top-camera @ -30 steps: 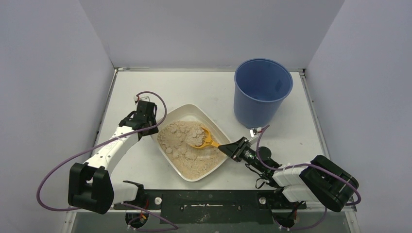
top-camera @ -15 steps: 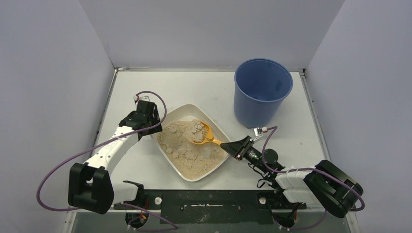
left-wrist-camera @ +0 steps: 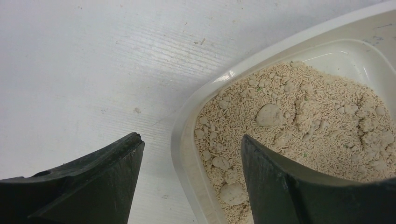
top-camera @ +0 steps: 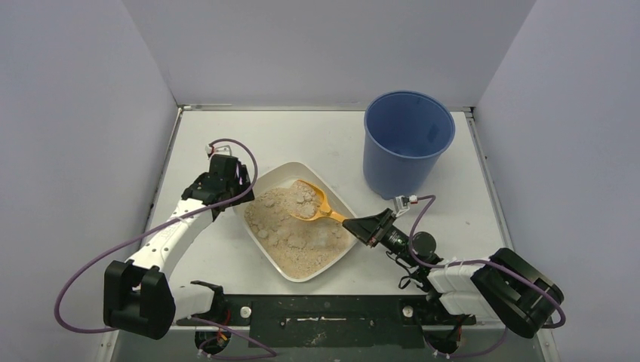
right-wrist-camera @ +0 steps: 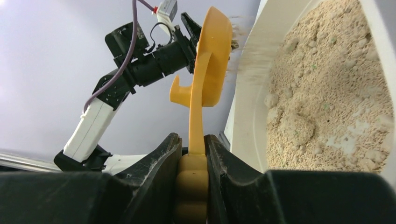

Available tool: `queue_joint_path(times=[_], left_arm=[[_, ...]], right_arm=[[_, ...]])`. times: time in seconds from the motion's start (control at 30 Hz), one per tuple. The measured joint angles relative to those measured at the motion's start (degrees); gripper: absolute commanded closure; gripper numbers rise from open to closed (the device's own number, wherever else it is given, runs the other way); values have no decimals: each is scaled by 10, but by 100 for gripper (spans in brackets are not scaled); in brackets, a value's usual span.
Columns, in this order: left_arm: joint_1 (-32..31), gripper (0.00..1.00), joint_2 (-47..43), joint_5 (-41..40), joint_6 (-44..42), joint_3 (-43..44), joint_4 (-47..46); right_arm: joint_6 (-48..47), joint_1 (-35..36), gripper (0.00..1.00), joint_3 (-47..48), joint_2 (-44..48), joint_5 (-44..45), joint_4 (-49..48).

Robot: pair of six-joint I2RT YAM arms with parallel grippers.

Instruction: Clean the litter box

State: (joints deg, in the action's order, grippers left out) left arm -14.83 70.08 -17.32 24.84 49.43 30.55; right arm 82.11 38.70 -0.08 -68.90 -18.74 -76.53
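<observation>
While R jaws grip scoop (top-camera: 326, 214) over litter box (top-camera: 339, 201), L jaws open astride rim; bucket (top-camera: 400, 170) behind.

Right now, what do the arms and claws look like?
The left arm and right arm have white links with black joints. A purple cable loops along each. The left claw and right claw have two black tapered fingers each.

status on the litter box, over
Left pincer open, astride litter box rim. Right pincer shut on orange scoop, loaded, above the box. Path to blue bucket unobstructed.
</observation>
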Motion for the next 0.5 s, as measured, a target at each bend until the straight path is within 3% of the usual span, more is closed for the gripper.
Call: queue_joint_path(times=[0.27,0.5], left_arm=[[0,17,-3,9,0,0,-4],[0,8,-5,16,0,0,-6]], right_arm=[[15,7,100,9,-4,-11,5],[11,-3,100,22,47,-20,36]])
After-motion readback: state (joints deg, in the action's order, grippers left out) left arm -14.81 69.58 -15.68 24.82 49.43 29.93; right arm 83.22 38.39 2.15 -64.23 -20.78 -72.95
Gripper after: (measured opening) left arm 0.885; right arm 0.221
